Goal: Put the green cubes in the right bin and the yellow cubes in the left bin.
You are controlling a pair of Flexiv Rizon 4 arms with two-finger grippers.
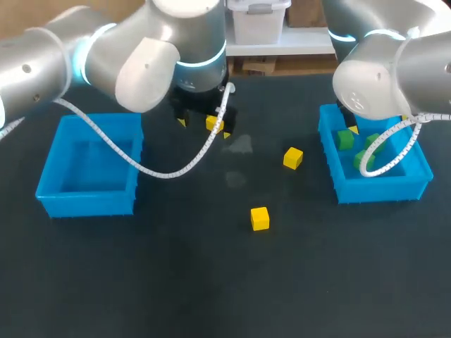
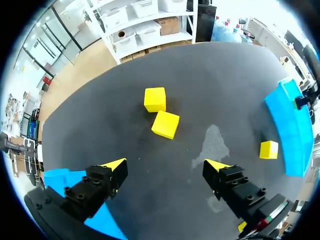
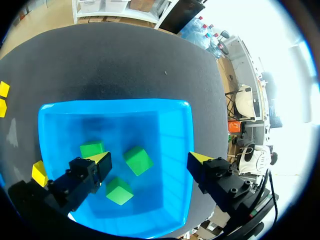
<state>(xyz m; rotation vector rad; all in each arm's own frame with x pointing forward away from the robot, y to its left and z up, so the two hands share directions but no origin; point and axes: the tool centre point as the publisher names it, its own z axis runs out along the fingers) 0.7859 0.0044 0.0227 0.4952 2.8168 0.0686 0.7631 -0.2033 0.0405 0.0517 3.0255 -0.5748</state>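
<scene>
Left arm (image 1: 42, 70), at ten o'clock, and right arm (image 1: 394, 70), at two: silver-grey rounded shells; glowing cyan joint rings (image 1: 79, 56); white cables (image 1: 151, 171); black screwed fingers (image 2: 95, 187), yellow-tipped.

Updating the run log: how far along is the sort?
Done: three green cubes lie in the right bin, none seen outside it. In hand: nothing; the left gripper hangs open with two yellow cubes just ahead, the right gripper open above its bin. Left: every yellow cube, these two plus two loose ones; the left bin holds none.
</scene>
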